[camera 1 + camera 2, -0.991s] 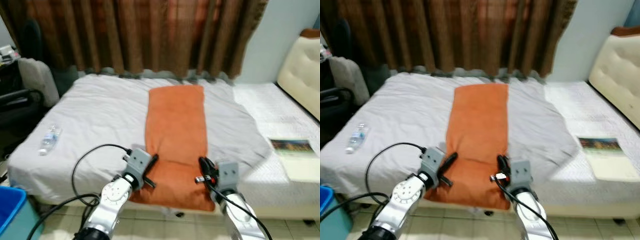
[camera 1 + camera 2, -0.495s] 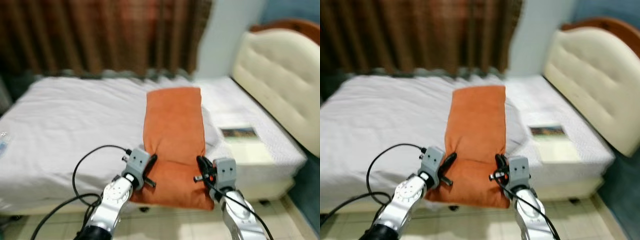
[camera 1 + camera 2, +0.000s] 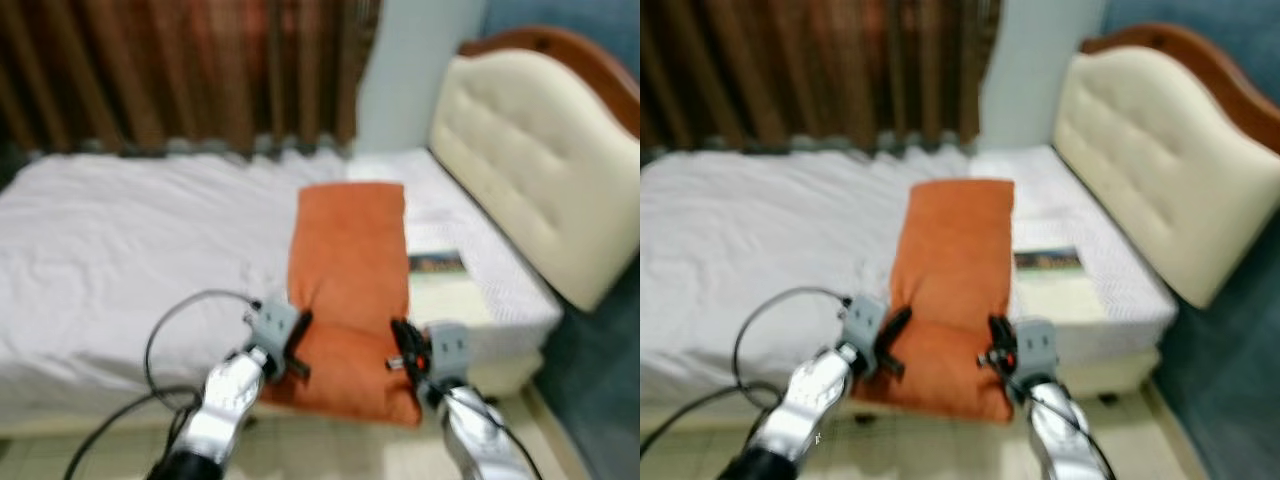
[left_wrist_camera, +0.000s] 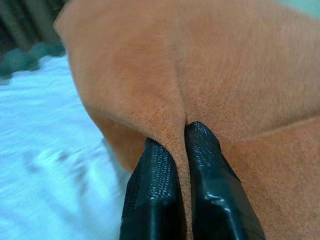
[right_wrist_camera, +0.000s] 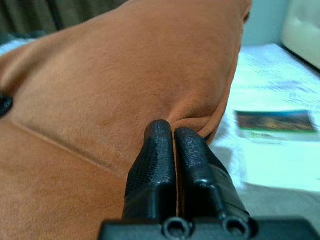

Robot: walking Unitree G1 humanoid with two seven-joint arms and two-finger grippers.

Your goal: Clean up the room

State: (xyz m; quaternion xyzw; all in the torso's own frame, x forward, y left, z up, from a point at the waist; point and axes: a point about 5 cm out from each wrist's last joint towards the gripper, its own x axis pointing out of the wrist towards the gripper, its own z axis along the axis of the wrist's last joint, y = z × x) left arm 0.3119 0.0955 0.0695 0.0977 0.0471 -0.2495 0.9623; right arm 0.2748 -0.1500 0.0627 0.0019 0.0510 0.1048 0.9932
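Observation:
A long orange pillow stretches from my grippers out over the bed. My left gripper (image 3: pixel 301 325) is shut on its left edge; in the left wrist view a fold of the orange pillow (image 4: pixel 210 75) is pinched between the black fingers (image 4: pixel 155 165). My right gripper (image 3: pixel 398 332) is shut on the right edge, and the right wrist view has the fingers (image 5: pixel 159 145) pressed together on the pillow (image 5: pixel 125 80). The near end hangs over the bed's front edge.
The bed (image 3: pixel 120 240) wears a white sheet, with brown curtains (image 3: pixel 180 70) behind it. A cream padded headboard (image 3: pixel 530 160) stands at the right. A book (image 3: pixel 440 285) lies on the mattress to the right of the pillow. Tiled floor (image 3: pixel 330 450) runs below.
The camera has swung right: the headboard has come fully into view, and the water bottle and blue bin at the left have left it. Both grippers keep their hold on the pillow.

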